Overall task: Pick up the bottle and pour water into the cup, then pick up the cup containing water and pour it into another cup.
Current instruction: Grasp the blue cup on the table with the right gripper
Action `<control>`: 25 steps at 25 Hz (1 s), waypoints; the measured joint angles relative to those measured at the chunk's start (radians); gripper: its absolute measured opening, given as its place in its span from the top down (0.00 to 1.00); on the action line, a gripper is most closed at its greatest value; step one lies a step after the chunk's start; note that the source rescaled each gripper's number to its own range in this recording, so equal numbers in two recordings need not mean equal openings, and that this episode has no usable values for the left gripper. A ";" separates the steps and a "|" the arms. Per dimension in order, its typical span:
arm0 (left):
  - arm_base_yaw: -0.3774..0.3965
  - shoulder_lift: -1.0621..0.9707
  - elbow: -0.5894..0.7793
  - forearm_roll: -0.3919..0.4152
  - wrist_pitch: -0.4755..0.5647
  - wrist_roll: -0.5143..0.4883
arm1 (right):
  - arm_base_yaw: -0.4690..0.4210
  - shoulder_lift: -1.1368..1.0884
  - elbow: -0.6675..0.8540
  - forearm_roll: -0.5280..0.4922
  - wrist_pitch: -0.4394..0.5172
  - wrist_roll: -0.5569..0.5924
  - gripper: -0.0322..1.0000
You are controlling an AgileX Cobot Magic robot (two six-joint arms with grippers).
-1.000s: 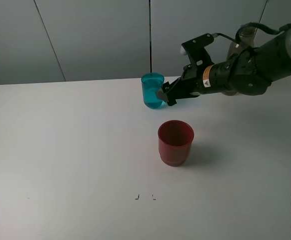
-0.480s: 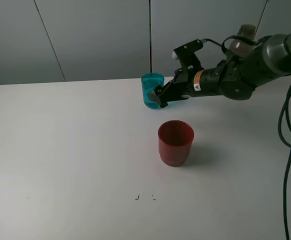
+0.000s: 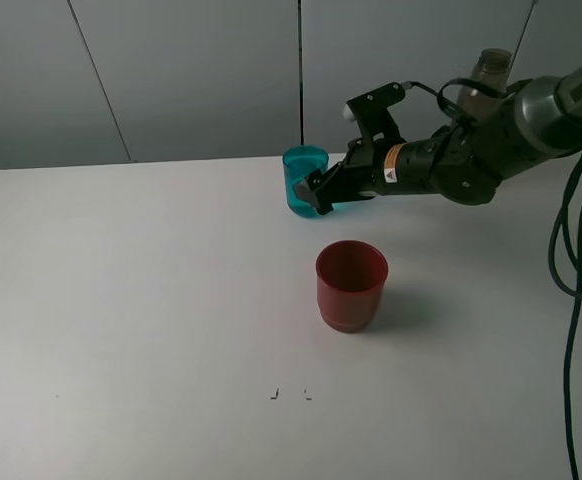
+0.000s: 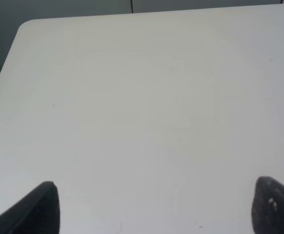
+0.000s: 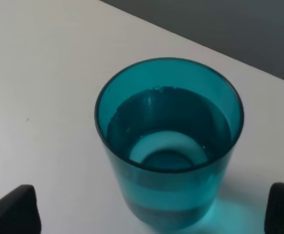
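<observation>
writing: we can read none. The right arm carries a small yellow-and-white sticker [image 3: 395, 174], too small to make out. No print shows on the bottle from here.
right gripper [image 3: 316, 190]: released. We see its jaws spread wide on either side of the cup, neither fingertip touching the wall in the wrist view.
left gripper [image 4: 159, 207]: released. Its two dark fingertips [image 4: 44, 207] stand well apart over bare table, nothing between them.
the cup [image 3: 305, 180]: teal, upright, at the far edge of the table [image 3: 121, 300] near the middle. We see water inside, its level below the rim.
another cup [image 3: 351, 285]: red, upright, nearer to us and slightly right of the teal one, apart from it. Looks dry inside, though we only see the upper wall.
the bottle [image 3: 492, 66]: far right, behind the right arm. Only neck and cap show.
in the way: the arm hides the bottle's body; the gripper overlaps the teal cup's right side in the high view.
around: grey wall panels [image 3: 191, 70], black cables [image 3: 574, 300] at right, two tiny dark marks [image 3: 274, 393] on the near table.
</observation>
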 joint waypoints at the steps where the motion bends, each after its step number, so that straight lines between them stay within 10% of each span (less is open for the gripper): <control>1: 0.000 0.000 0.000 0.000 0.000 0.000 | -0.002 0.011 0.000 0.000 -0.012 0.000 0.00; 25: 0.000 0.000 0.000 0.000 0.000 0.000 | -0.040 0.088 -0.004 -0.006 -0.153 -0.139 0.00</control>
